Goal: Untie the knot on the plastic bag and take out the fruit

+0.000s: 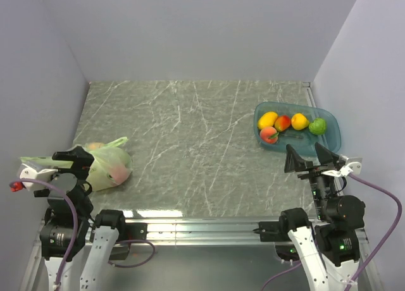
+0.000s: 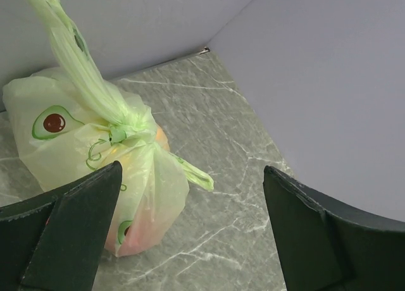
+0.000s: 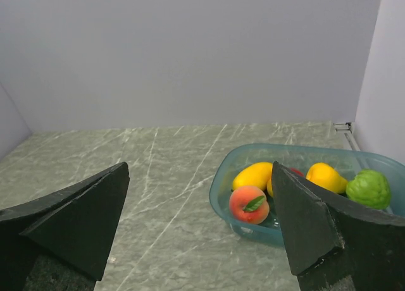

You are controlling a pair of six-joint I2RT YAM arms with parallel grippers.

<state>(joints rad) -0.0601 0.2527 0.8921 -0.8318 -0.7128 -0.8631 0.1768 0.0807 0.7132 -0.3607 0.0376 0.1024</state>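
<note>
The pale green plastic bag (image 1: 109, 163) lies at the table's left near edge, tied shut. In the left wrist view the bag (image 2: 57, 158) has avocado prints, and the knot (image 2: 126, 131) sits on top, with one handle loop (image 2: 69, 47) rising up and a short tail (image 2: 195, 174) pointing right. The fruit inside shows only as orange and pink patches (image 2: 136, 231) through the plastic. My left gripper (image 1: 77, 163) is open and empty just near-left of the bag; in its own view the gripper (image 2: 193, 234) has the bag before its left finger. My right gripper (image 1: 310, 157) is open and empty.
A blue tray (image 1: 333, 134) at the far right holds a yellow mango (image 3: 253, 175), a red-and-yellow mango, a peach (image 3: 249, 204), another yellow fruit (image 3: 324, 176) and a green fruit (image 3: 368, 188). Walls close in on the left, back and right.
</note>
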